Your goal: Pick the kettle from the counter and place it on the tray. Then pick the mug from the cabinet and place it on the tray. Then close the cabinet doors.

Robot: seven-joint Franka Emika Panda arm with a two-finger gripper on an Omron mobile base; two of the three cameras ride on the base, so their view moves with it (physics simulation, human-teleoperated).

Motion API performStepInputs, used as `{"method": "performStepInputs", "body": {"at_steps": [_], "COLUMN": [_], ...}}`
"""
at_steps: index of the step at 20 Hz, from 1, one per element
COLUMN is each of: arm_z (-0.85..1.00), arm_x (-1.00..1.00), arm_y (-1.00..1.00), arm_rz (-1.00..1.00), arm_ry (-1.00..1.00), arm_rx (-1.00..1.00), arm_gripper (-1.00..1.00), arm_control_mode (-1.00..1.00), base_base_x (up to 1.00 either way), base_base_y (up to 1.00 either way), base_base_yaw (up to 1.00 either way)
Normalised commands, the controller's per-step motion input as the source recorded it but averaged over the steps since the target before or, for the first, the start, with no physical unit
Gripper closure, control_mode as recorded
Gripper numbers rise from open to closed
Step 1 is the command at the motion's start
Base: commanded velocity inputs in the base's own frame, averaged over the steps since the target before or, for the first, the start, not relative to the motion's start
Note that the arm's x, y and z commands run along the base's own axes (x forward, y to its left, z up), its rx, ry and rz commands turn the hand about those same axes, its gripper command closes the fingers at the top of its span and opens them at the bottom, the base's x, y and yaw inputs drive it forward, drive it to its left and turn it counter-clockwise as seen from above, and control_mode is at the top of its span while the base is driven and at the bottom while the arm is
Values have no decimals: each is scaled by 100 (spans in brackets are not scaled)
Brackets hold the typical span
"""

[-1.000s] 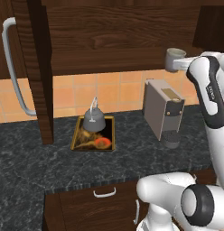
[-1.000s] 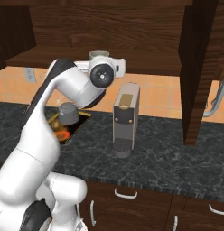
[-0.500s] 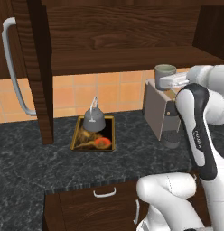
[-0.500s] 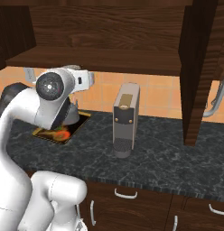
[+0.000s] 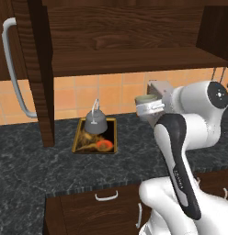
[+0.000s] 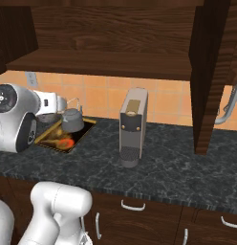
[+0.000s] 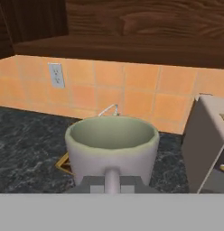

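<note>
Left to right: squat grey metal kettle [image 5: 95,122] seated on gold-rimmed rectangular tray [image 5: 79,142]; boxy grey coffee machine [image 6: 132,125] just right of tray. Pale grey-beige ceramic mug [image 5: 145,100] clasped in claw [image 5: 150,108], held level above dark speckled stone worktop [image 5: 33,165], beside tray. Cabinet door [image 5: 40,73] open.

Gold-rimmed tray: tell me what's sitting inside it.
The squat grey metal kettle stands at the back of the gold-rimmed tray. In front of it the dark floor shows orange patterning. Whatever lies under the kettle is covered.
</note>
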Motion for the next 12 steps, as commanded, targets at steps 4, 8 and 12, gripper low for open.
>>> {"method": "performStepInputs", "body": {"at_steps": [4,8,12], "arm_z": [-99,-100,-77], "arm_x": [19,37,69], "arm_y": [50,54,53], "arm_rz": [9,15,8], "arm_ry": [12,2,8], "arm_rx": [0,0,0], "arm_gripper": [100,100,100], "arm_control_mode": [-100,-100,-100], "base_base_x": [0,0,0], "base_base_y": [0,0,0], "base_base_yaw": [0,0,0]}}
